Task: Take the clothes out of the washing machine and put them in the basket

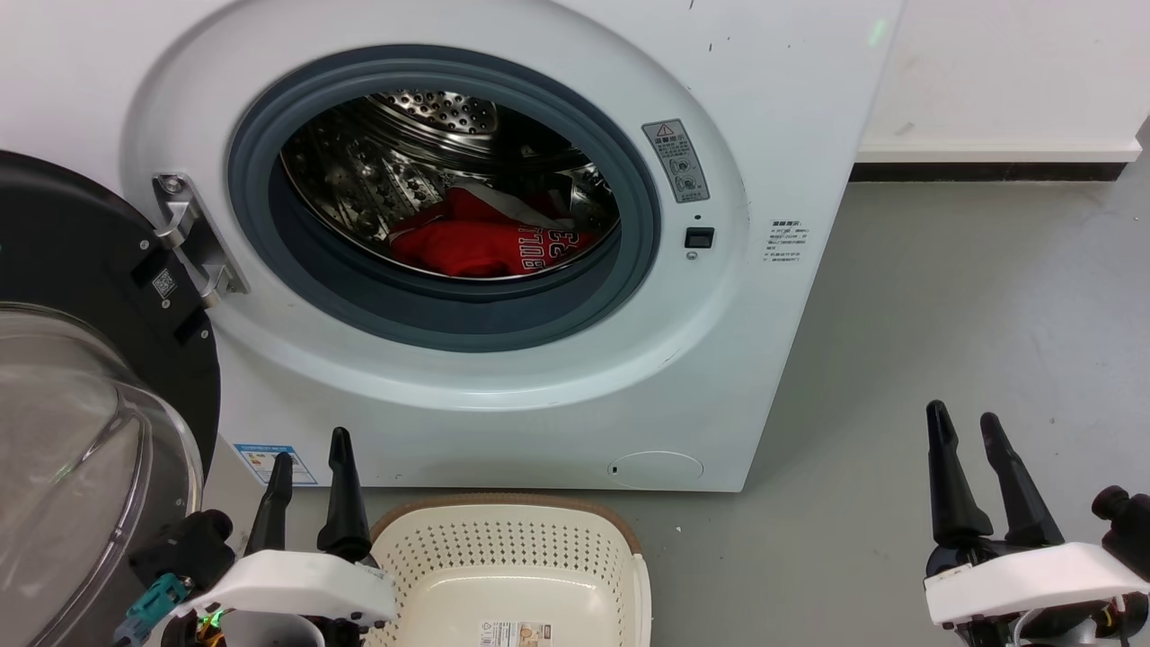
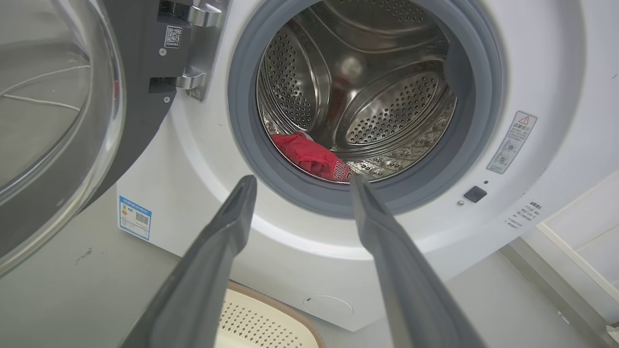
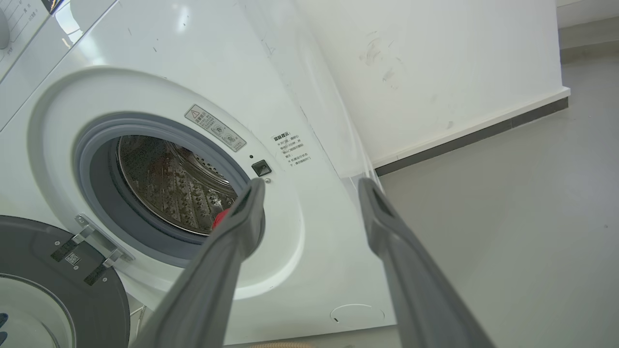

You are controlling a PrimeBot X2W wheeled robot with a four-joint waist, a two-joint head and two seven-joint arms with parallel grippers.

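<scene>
While both arms are held low, a large white front-loading washing machine is shown with its round porthole uncovered. Its black-framed glass door is swung wide open to the robot's left on a metal hinge. The opening is ringed by a grey rubber seal, and a shiny perforated steel drum is seen behind it.

The clothes, crumpled red basketball fabric with white trim, are piled at the bottom of the drum. Black-and-white lettering reading "BULLS 23" is seen turned sideways on the pile. How many garments are in it cannot be told.

A small cream perforated plastic basket with a brown woven-look rim is set on the grey floor, just in front of the machine and below the porthole.

The left end effector is held just beside the basket's left rim. Its two long dark fingers are spread apart and pointed toward the porthole, and nothing is held between them. The right end effector is held over bare floor, well apart from the basket and to the right of the machine. Its fingers are likewise parted and nothing is gripped.
</scene>
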